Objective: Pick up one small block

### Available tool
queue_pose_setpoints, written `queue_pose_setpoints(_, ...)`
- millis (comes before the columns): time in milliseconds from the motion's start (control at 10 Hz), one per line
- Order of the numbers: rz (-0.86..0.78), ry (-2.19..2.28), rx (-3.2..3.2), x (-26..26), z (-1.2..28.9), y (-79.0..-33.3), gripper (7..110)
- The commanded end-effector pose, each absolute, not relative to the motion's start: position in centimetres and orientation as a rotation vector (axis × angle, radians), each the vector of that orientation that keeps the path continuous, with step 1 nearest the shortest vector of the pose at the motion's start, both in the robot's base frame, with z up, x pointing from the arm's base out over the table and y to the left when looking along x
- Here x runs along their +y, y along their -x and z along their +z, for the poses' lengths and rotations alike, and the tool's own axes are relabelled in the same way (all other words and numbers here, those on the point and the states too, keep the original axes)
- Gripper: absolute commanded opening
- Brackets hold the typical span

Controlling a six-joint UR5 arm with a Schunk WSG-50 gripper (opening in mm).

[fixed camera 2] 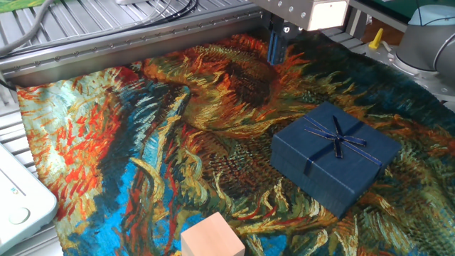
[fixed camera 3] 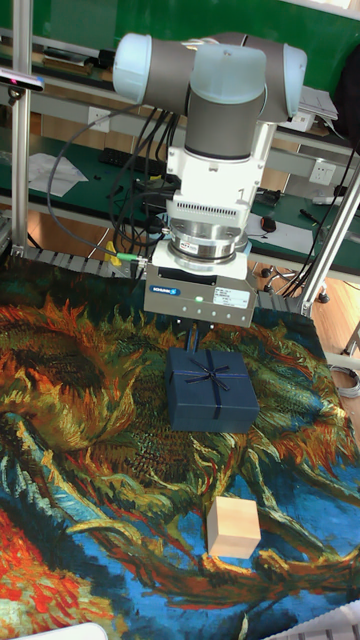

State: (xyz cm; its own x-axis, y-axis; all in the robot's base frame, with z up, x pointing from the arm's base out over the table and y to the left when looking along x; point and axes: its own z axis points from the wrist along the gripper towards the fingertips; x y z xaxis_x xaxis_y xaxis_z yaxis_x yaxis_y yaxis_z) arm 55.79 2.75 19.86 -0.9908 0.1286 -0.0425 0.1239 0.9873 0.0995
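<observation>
The small block (fixed camera 2: 212, 238) is a pale peach-pink cube at the near edge of the painted cloth; in the tall fixed view the small block (fixed camera 3: 233, 527) sits in front of the gift box. My gripper (fixed camera 2: 276, 47) hangs over the far edge of the cloth, well away from the block and beyond the gift box. Its two blue fingers are pressed together with nothing between them. In the tall fixed view the gripper (fixed camera 3: 196, 330) shows just behind the box's far edge, with the fingertips barely visible.
A dark blue ribboned gift box (fixed camera 2: 334, 156) stands on the cloth (fixed camera 2: 128, 142) between gripper and block. A white device (fixed camera 2: 18, 199) lies at the left edge. Metal rails and cables (fixed camera 2: 106, 28) run along the back, and a yellow part (fixed camera 2: 375, 39) sits at back right.
</observation>
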Motion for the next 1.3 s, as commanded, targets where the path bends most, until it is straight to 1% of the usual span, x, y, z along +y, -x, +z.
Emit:
queue_pose_setpoints(0,0.152,-0.168,3.098,2.81,19.97,-55.43,7)
queue_pose_setpoints(1200,0.152,-0.168,3.104,2.79,19.95,-55.29,7)
